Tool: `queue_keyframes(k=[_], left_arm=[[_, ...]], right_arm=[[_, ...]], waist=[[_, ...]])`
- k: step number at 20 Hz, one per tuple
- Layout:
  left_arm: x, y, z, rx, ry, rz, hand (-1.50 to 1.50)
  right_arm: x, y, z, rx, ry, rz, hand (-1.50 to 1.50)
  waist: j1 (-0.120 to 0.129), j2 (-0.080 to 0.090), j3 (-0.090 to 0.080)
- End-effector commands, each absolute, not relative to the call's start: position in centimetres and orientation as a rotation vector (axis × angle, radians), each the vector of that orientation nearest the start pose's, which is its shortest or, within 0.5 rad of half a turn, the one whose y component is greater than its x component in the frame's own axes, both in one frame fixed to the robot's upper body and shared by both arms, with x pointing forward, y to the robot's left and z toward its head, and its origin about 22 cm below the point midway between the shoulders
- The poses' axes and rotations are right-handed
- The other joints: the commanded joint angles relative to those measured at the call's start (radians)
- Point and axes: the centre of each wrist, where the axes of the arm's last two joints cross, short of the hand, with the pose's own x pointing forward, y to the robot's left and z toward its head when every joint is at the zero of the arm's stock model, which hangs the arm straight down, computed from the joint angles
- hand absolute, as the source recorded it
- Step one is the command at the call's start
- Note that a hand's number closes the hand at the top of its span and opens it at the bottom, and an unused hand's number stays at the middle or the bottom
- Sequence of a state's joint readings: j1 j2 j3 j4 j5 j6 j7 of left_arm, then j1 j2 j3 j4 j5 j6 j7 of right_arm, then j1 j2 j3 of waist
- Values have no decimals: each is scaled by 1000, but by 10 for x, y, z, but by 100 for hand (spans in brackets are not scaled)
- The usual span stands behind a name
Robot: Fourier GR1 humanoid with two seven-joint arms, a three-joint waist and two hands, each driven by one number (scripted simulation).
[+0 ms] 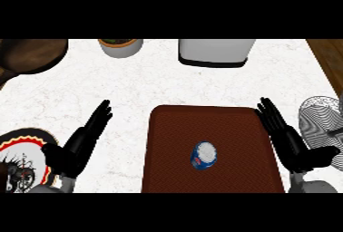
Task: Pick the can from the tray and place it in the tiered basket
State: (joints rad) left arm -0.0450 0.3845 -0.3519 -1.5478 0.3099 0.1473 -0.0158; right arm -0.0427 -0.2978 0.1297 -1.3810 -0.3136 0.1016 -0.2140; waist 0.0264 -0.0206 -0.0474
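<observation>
Both hands are held edge-on above the white counter (pixel 167 86), fingers straight and empty: the left hand (pixel 80 145) left of the brown tray (pixel 174 172), the right hand (pixel 288 140) along its right edge. The blue can (pixel 205 155), label unreadable, stands mid-tray. The wire tiered basket (pixel 321 122) sits far right.

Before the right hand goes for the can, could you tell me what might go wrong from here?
The blue and white can stands on the brown tray, apart from both hands; a sideways approach by the open right hand could tip it. The wire tiered basket sits right beside that hand, so a swing might clip it. The open left hand lies next to the patterned plate.
</observation>
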Motion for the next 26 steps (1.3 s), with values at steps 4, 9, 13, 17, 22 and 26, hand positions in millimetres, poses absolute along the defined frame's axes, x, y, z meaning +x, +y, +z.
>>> queue_keyframes(k=[4, 9, 13, 17, 22, 26], left_arm=[[225, 261, -19, 161, -1404, -78, 0], [204, 265, -44, 244, -1306, -19, 0], [199, 241, -55, 267, -1278, 2, 0], [214, 247, -55, 272, -1303, -17, 0], [203, 251, -61, 266, -1288, -22, 0], [205, 251, -63, 287, -1281, -27, 0]], right_arm=[[293, -262, 71, 70, -1911, 302, 150], [292, -298, 53, -336, -1705, -209, -150], [259, -260, 49, -282, -1836, -261, -150], [230, -262, 79, -187, -1837, -32, -150], [223, -267, 111, -247, -1567, 384, -150], [211, -256, 133, -357, -1432, 664, -150]], waist=[[-9, 16, 45], [-31, 17, 45], [-38, 16, 47], [-36, 18, 47], [-37, 15, 42], [-35, 15, 41]])
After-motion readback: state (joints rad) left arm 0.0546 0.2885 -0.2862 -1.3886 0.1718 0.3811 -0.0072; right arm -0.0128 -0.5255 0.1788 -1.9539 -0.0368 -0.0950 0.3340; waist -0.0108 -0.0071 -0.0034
